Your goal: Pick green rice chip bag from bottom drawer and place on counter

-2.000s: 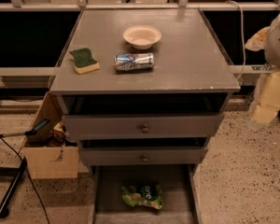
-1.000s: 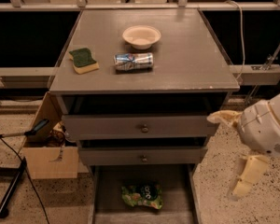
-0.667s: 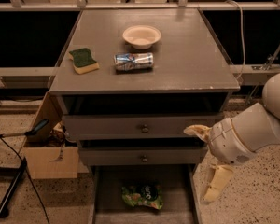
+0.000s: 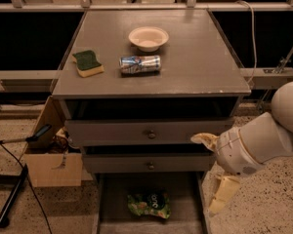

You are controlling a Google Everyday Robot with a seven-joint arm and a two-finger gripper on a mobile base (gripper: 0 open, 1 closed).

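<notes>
The green rice chip bag (image 4: 149, 204) lies crinkled on the floor of the open bottom drawer (image 4: 116, 199), near the middle. My gripper (image 4: 213, 170) hangs at the right front of the cabinet, level with the middle drawer, to the right of the bag and above it. Its two cream fingers are spread wide, one finger (image 4: 204, 139) up by the middle drawer and one (image 4: 222, 194) down by the bottom drawer's right side. It holds nothing. The counter (image 4: 200, 57) is the grey top of the cabinet.
On the counter stand a green-topped yellow sponge (image 4: 88, 63), a can on its side (image 4: 140, 64) and a pale bowl (image 4: 148, 37). The two upper drawers (image 4: 150, 134) are nearly shut. A cardboard box (image 4: 51, 155) and a black pole (image 4: 10, 199) sit at the left on the floor.
My arm has swung from the far right down and leftward, bringing the gripper to the cabinet's right front. The bag and the things on the counter have not moved.
</notes>
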